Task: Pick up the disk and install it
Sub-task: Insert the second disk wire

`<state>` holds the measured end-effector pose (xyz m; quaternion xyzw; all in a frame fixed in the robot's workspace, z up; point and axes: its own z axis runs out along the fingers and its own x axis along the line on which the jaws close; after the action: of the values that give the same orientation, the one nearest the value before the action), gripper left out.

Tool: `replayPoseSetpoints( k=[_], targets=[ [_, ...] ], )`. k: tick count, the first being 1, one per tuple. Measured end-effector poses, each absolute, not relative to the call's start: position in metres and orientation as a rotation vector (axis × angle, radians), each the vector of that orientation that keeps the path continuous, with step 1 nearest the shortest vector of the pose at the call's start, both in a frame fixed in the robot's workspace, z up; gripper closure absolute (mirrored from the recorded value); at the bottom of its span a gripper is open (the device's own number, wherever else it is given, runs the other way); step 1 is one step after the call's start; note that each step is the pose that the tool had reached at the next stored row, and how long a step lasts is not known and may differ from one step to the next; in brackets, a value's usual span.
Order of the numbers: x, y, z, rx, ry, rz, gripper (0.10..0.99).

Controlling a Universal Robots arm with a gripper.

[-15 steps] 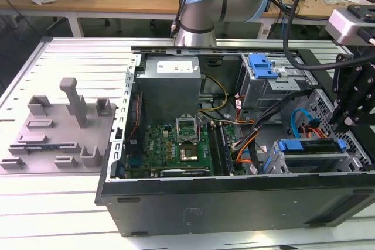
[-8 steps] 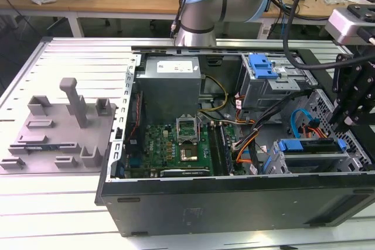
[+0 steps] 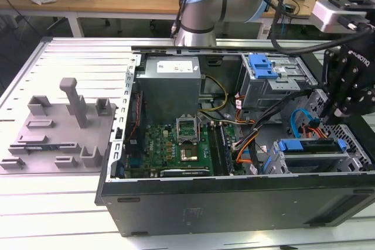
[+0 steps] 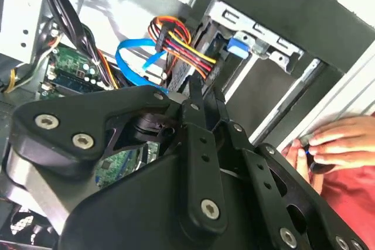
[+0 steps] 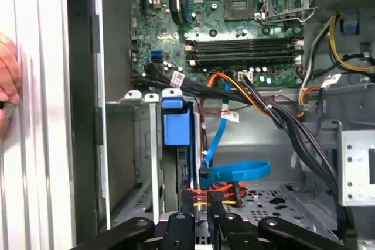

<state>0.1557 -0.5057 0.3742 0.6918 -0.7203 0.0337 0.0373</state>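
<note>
End effector (image 3: pixel 330 116) hangs low inside the open computer case (image 3: pixel 176 200), at the exterior view's right, just above the drive cage (image 3: pixel 354 162). It is partly open; in both wrist views its tip (image 5: pixel 199 206) is close in against the cage. The disk (image 3: pixel 310 146) sits on edge in the cage, directly under the tip. Its long axis runs along the exterior view's left-right line, with blue rails showing on its upper edge. In the first wrist view the disk's blue rail end (image 5: pixel 176 126) lies straight ahead of the tip, along the same slot line. The second wrist view shows the same blue end (image 4: pixel 237 46) just beyond the tip (image 4: pixel 202 95). Judgement: the disk looks partly or fully seated in its bay; seating depth is not readable. Room is tight. A blue flat cable (image 5: pixel 234 171) and a red-yellow-orange wire bundle (image 4: pixel 176 45) loop just beside the tip on the motherboard (image 5: pixel 234 21) side. The cage's sheet-metal wall (image 5: pixel 137 162) lies on the other side. Beyond the case wall, a person's hand (image 4: pixel 334 141) rests on the surface (image 3: pixel 70 215), near the cage corner but outside the case.
</note>
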Motion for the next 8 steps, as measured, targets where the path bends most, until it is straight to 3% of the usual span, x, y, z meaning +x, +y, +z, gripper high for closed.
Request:
replayPoseSetpoints(
  k=[5, 6, 8],
  targets=[
    [0.1483, -0.4979, 0.3743, 2.104, -2.19, 0.145, 0.831],
    [0.1472, -0.497, 0.3743, 2.101, -2.188, 0.149, 0.769],
    [0.1451, -0.4953, 0.3741, 2.099, -2.185, 0.155, 0.769]
  ],
)
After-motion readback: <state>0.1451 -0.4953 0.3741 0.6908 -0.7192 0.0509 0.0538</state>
